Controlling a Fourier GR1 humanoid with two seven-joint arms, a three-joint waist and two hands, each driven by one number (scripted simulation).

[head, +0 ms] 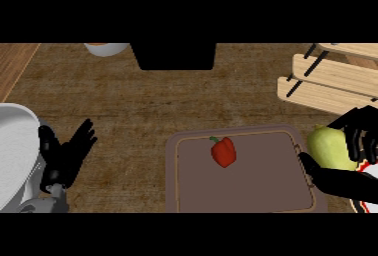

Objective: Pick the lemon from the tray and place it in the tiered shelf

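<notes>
Cut off at the picture's edge, the right hand (361, 134) curls round the half-hidden lemon (327, 148), just right of the tray (244, 192); the left hand (70, 155) rests open.

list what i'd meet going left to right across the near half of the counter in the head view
white dish → left hand, open and resting → tray with the red pepper on it → lemon, held in the right hand
</notes>
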